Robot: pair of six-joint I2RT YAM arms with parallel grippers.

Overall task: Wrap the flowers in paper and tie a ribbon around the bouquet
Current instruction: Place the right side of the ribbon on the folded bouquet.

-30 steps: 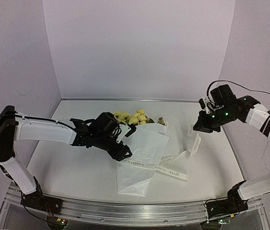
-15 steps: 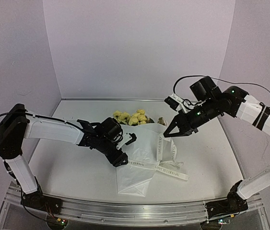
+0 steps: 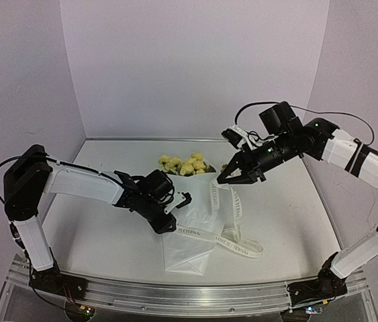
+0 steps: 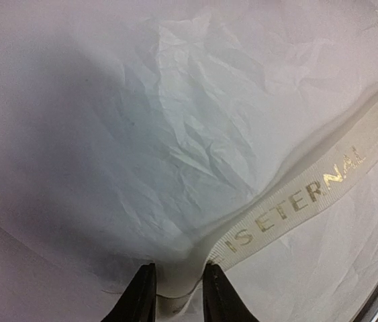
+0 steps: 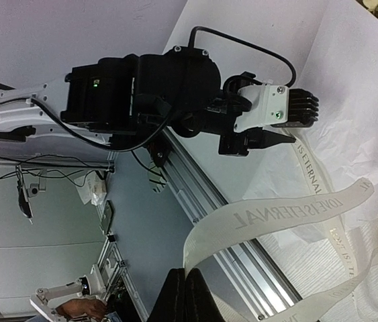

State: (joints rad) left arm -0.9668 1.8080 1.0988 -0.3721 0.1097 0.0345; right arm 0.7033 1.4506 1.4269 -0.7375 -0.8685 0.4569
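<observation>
The ribbon (image 3: 205, 233) lies across the white paper (image 3: 190, 251) in the lower middle of the top view. From there it makes a loop at the right and climbs up to the middle of the frame. The paper is folded around the flowers (image 3: 183, 164), and only the yellow blooms are seen, sticking out at the top of the paper, just above the middle.

One end of the ribbon is pinched tight in the right gripper (image 5: 182, 285), at the bottom of the right wrist view. A second ago this gripper was far out at the right of the top view. Now it has been swung in over the paper, and the ribbon has been carried with it.

The other end of the ribbon is seen between the fingers of the left gripper (image 4: 175, 288). These fingers have been brought much closer together than before. Whether the ribbon is squeezed yet cannot be told.

So it looks as if the ribbon is being pulled over the wrapped flowers. No knot or bow has been made yet.
</observation>
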